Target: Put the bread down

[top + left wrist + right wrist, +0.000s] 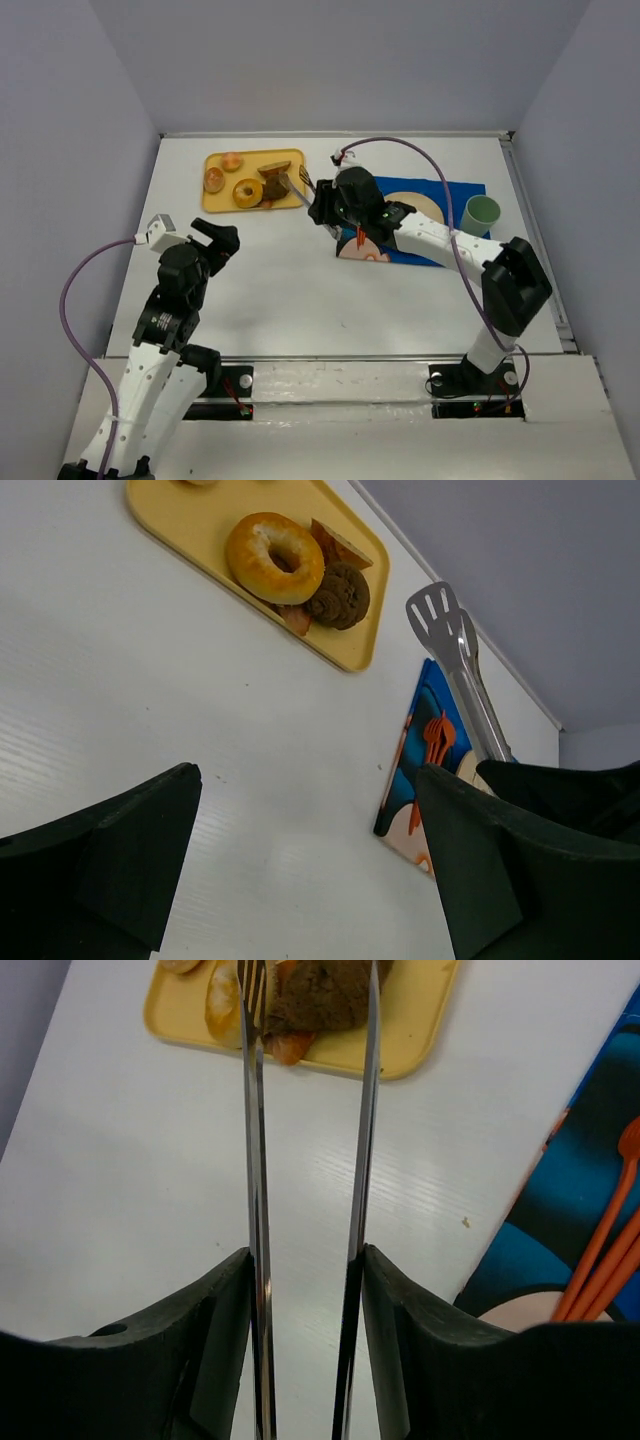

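The small dark chocolate-brown chunk of bread (340, 595) lies on the yellow plastic tray (190, 530), at its right end, just beside the golden ring doughnut (245, 555). The right gripper's (305, 1270) jaws are clamped on steel tongs (255, 1160); the tongs' blades stand apart, with their tips over that end of the tray. The left gripper (305, 860) hovers over the white bench (280, 290) on the near side of the tray, jaws apart and empty.

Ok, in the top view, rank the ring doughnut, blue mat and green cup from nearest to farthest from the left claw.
From the left claw:
1. Ring doughnut, on the yellow tray just ahead.
2. Blue mat, across to the right.
3. Green cup, far right, past the mat.
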Available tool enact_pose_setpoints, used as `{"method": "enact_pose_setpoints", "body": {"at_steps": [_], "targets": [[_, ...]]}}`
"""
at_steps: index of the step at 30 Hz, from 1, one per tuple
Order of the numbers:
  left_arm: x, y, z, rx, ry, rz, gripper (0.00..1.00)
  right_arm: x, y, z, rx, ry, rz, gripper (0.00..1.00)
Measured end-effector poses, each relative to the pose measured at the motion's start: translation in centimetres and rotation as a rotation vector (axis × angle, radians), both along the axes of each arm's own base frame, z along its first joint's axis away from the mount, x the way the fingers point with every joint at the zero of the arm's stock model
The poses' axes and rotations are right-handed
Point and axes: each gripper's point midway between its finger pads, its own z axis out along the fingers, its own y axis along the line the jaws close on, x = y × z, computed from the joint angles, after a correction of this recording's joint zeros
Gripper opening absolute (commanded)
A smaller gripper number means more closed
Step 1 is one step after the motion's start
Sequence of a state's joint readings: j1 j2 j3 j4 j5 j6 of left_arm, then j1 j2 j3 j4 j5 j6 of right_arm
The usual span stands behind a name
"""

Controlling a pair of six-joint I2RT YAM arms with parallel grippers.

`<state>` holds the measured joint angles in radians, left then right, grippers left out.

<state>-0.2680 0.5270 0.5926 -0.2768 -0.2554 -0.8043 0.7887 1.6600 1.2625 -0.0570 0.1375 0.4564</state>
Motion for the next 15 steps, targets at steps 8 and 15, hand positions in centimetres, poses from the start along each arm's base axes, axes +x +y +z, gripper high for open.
{"method": "enact_pose_setpoints", "body": {"at_steps": [8, 15], "targets": [[0.2, -0.3, -0.7, -0.003, 0.004, -0.01, 0.99, 3.4, 2.8, -1.2, 0.093, 0.169, 0.015, 0.61], [0.3, -0.5, -1.1, -0.004, 0.014, -0.02, 0.99, 3.7, 4.3, -3.2, 0.135, 0.293, 0.019, 0.66]]}}
